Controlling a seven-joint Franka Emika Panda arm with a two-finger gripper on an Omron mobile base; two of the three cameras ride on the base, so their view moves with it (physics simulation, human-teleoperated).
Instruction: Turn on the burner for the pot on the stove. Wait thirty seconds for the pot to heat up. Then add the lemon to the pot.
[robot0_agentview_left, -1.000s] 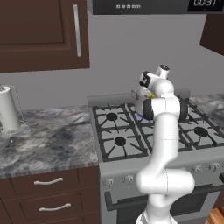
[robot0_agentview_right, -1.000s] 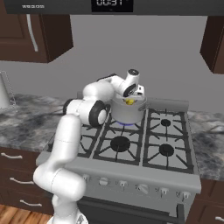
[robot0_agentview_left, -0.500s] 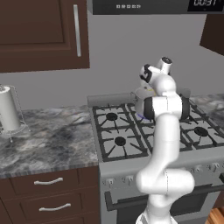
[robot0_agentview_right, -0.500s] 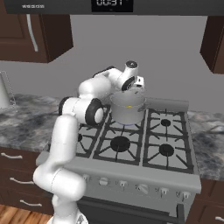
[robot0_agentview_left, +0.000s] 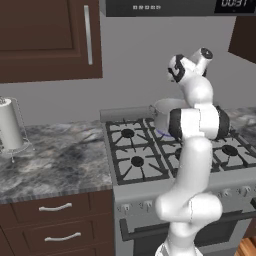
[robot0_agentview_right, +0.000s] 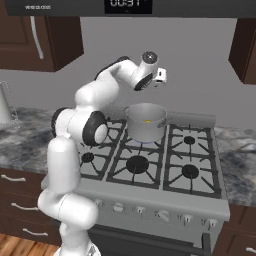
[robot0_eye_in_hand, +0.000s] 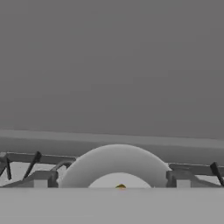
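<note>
Yellow lemon (robot0_agentview_right: 147, 121) sits inside your pot (robot0_agentview_right: 145, 123) over the lit burner (robot0_agentview_right: 145, 143); gripper (robot0_agentview_right: 159, 78) hangs above, jaws released, its job apparently done.

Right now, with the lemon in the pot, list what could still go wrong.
1. The burner shows a blue flame under the pot, so the lemon could overcook if the flame is left on.
2. The gripper hangs well above the pot's rim, but a low retreat might clip it and shift the pot on the grate.
</note>
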